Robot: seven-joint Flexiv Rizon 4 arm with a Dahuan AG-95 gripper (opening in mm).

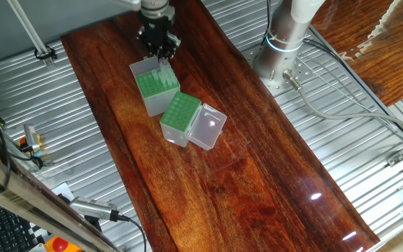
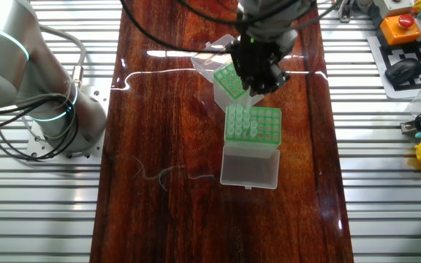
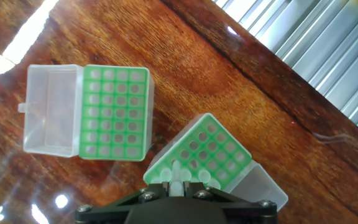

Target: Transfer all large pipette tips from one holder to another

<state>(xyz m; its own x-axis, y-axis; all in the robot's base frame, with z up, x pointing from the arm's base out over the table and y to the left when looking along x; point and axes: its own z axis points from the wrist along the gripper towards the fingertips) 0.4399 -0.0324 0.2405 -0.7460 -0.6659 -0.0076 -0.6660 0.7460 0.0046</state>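
Observation:
Two green-topped holders stand on the wooden board. The taller grey-sided holder (image 1: 156, 89) (image 2: 229, 79) (image 3: 201, 152) has its whitish lid (image 1: 143, 68) open behind it, and several large pipette tips (image 1: 164, 75) stand in one corner. My gripper (image 1: 159, 47) (image 2: 258, 77) (image 3: 175, 185) hangs just over that corner, shut on a whitish pipette tip (image 3: 178, 171) that points down at the rack. The lower whitish holder (image 1: 180, 114) (image 2: 254, 123) (image 3: 115, 112) stands beside it with its clear lid (image 1: 208, 127) (image 2: 249, 166) (image 3: 48, 109) folded flat. No tips show in its rack.
The board lies on a ribbed metal table (image 1: 327, 140). The arm's base (image 1: 285, 35) (image 2: 46, 95) stands to one side with cables (image 1: 348, 112) trailing from it. An emergency stop box (image 2: 402, 22) and small gear sit off the board's edge.

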